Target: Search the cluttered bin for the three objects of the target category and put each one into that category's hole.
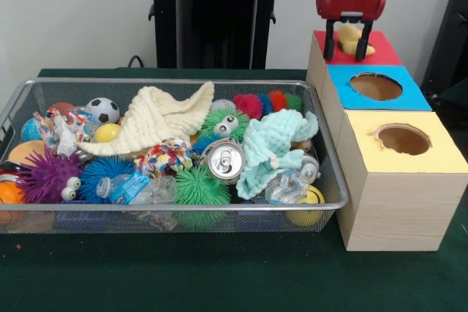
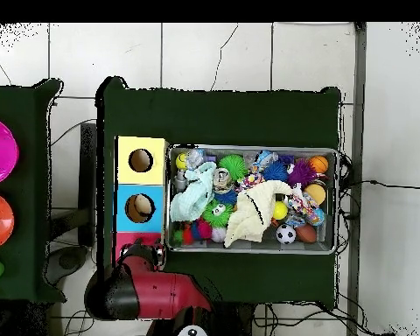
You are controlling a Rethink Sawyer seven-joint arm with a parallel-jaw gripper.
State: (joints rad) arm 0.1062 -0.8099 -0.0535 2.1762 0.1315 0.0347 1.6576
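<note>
Broadly, the green desk (image 1: 219,275) carries a wire bin (image 1: 183,217) still heaped with clutter: spiky balls, two cloths, a soda can (image 1: 223,160), a soccer ball (image 1: 103,109) and crushed bottles. Beside it stands a row of three wooden boxes topped yellow (image 1: 439,155), blue (image 1: 409,96) and red (image 1: 384,49). Over the red box hangs the gripper (image 1: 345,42), its jaws open on either side of a yellow rubber duck (image 1: 353,38) down at the red top, whose hole is hidden behind the jaws and the toy. By my reading, this is one delivery about to finish; the duck has not yet dropped. How many targets already went in cannot be told, though the overhead view hints at something pale lying in the blue hole (image 2: 140,208). More searching of the bin probably remains.
</note>
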